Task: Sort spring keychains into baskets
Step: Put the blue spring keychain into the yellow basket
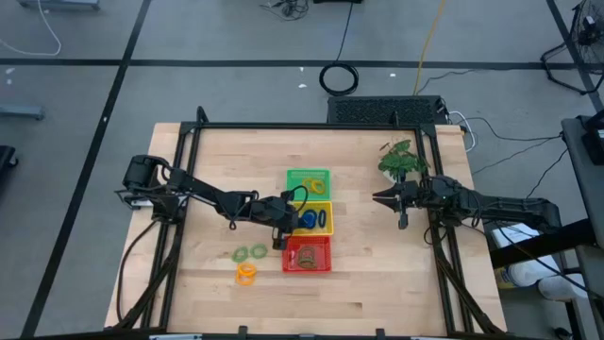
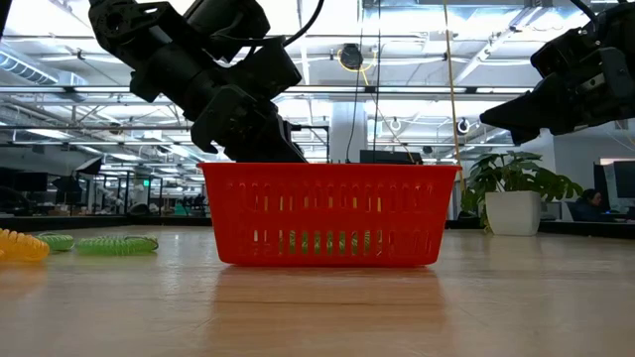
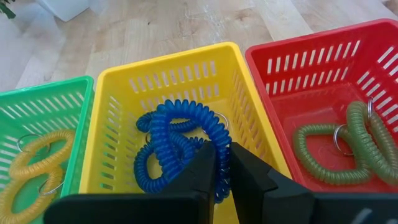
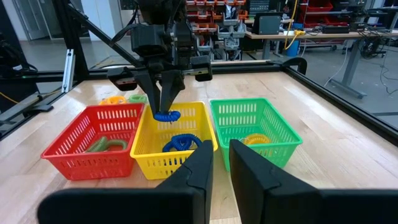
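Hovering over the yellow basket (image 4: 176, 140), with a blue spring keychain (image 4: 166, 116) pinched between near-closed fingertips and held just above the rim: left gripper (image 4: 163, 107), reaching in from the table's left edge. Directly beneath the held coil, more blue keychains (image 3: 180, 148) already piled in the yellow bin, so straight down is the way, no sideways shift apparently needed; judged a release about to happen, not yet done. Sticking out roughly flat from the fingertips, the held loop, clear of both neighbouring bins.

Sitting in a row near the table's middle: green basket (image 1: 309, 181) toward the far edge, holding orange-yellow coils (image 3: 38, 163); yellow in the centre; red basket (image 1: 308, 255) toward the near edge, holding olive-green coils (image 3: 348, 149).

Lying loose on the bare wood left of the red bin, toward the near-left corner: two green keychains (image 1: 250, 253) and two orange-yellow keychains (image 1: 245, 274), close together, all far nearer the left arm than the right.

Waiting near the right edge beside a potted plant (image 1: 399, 159), pointed toward the baskets but well apart from them: right gripper (image 1: 388, 199), fingers a narrow gap apart and holding nothing.
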